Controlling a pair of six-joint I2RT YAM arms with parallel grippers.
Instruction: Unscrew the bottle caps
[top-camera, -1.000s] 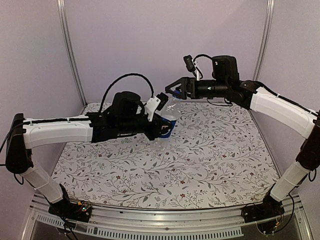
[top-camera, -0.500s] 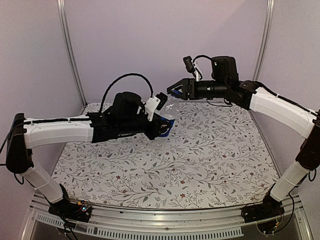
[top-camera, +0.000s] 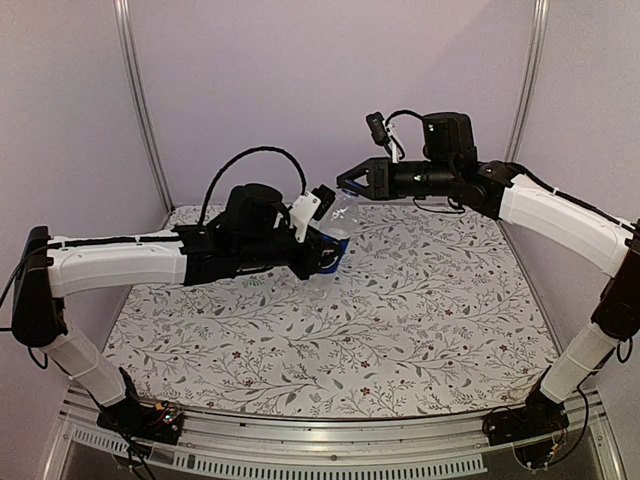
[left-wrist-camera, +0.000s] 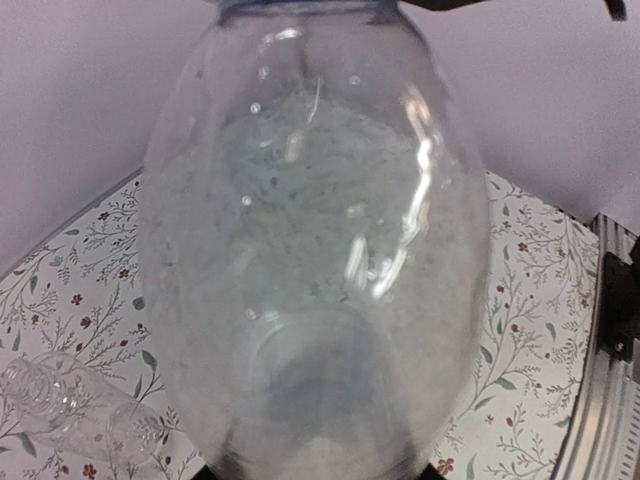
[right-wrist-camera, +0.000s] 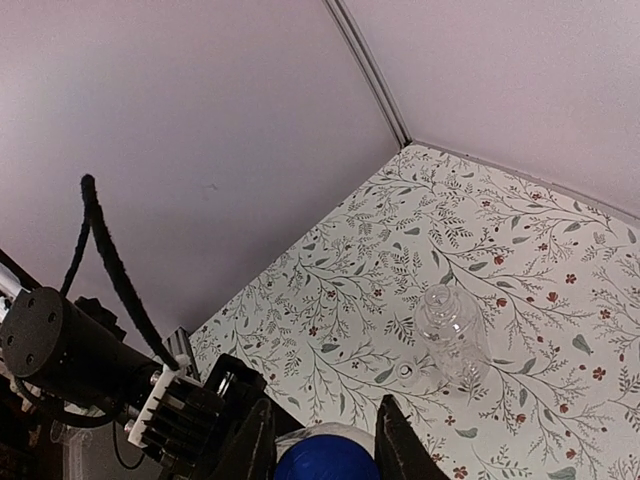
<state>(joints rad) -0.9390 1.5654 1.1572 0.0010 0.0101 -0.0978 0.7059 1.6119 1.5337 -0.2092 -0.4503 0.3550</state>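
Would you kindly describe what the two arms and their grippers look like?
Both the left arm and right arm have white shells between black joints and bases. The left gripper and right gripper are black, each with a white camera bracket. A black cable loops over each wrist.

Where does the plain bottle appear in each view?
Top external: partly visible just below the left gripper.
Left wrist: the plain bottle lies at lower left.
Right wrist: it lies right of centre.
Shared landmark: the floral table.
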